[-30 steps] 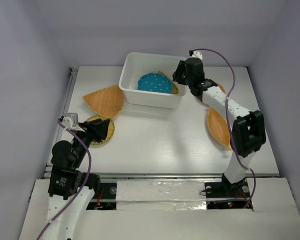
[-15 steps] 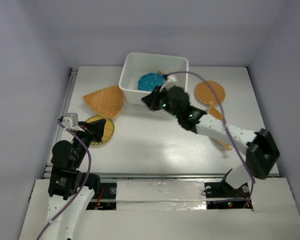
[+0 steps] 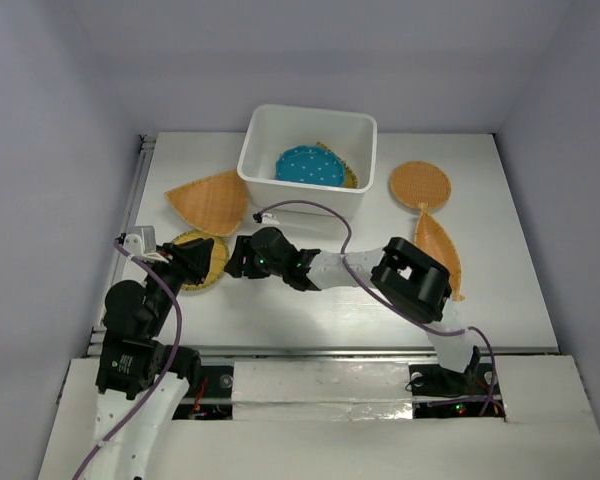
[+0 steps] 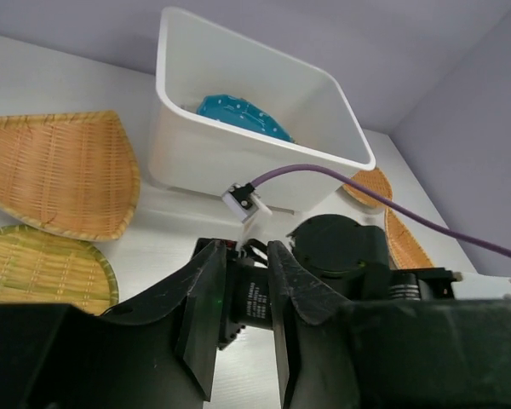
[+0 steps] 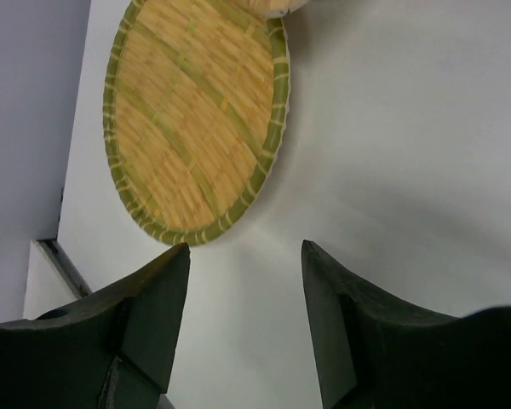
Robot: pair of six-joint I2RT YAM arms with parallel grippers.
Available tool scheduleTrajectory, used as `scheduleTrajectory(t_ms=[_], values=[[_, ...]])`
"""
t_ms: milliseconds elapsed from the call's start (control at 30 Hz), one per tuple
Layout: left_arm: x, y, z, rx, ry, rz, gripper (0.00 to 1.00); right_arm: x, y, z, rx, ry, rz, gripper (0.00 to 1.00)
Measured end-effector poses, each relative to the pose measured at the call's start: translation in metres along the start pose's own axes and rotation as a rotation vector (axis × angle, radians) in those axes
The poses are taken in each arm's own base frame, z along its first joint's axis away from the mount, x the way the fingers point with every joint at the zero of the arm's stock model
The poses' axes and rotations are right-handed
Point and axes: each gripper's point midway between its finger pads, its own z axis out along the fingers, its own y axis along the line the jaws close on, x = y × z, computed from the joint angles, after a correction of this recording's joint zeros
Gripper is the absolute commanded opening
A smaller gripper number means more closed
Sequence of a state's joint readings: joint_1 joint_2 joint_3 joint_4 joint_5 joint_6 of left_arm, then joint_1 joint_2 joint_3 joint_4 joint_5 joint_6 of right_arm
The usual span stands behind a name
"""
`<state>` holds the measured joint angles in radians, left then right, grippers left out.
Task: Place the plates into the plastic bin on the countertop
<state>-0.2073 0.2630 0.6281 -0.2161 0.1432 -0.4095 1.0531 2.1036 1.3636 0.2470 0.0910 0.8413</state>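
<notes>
The left gripper (image 4: 245, 260), jaws narrowly parted and empty, hangs at 8 o'clock on the countertop (image 3: 320, 295), over the green-rimmed wicker plate (image 5: 196, 119). The right gripper (image 5: 245, 256), spread wide and empty, sits at that plate's 3 o'clock. At 12, the plastic bin (image 3: 280, 190) holds the teal plate (image 3: 310, 166).

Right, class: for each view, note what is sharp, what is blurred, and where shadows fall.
Top view: even soft light, all sharp, faint shadow on the table under the right arm. Left wrist view: left pincer dark and soft up close, bin crisp. Right wrist view: right pincer dim but sharp, green-rimmed plate blurred.
</notes>
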Motion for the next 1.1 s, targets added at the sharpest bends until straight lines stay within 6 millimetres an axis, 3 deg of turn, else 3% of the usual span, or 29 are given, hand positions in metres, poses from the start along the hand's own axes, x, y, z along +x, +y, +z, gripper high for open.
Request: scheduleTrajectory(t_ms=[267,433,567,667,833,1100], values=[[-0.001,-0.001,-0.002,0.003,-0.007,0.000,0.28,0.004,-0.002,0.041,0.011,-0.006,0.087,0.44],[-0.001,-0.001,-0.002,0.003,-0.006,0.000,0.28,0.008,-0.001,0.056,0.003,-0.004,0.138,0.41],[-0.001,0.000,-0.001,0.001,-0.007,0.000,0.28,0.009,0.003,0.063,-0.011,0.002,0.181,0.11],[-0.001,0.002,-0.001,-0.011,-0.009,0.000,0.28,0.004,0.013,0.064,-0.058,-0.008,0.219,0.04],[0.000,0.010,0.001,-0.056,-0.008,-0.011,0.28,0.017,0.003,0.050,-0.078,0.008,0.245,0.00],[0.004,0.032,0.009,-0.176,0.001,-0.049,0.31,0.038,0.000,-0.016,-0.097,0.060,0.200,0.00]])
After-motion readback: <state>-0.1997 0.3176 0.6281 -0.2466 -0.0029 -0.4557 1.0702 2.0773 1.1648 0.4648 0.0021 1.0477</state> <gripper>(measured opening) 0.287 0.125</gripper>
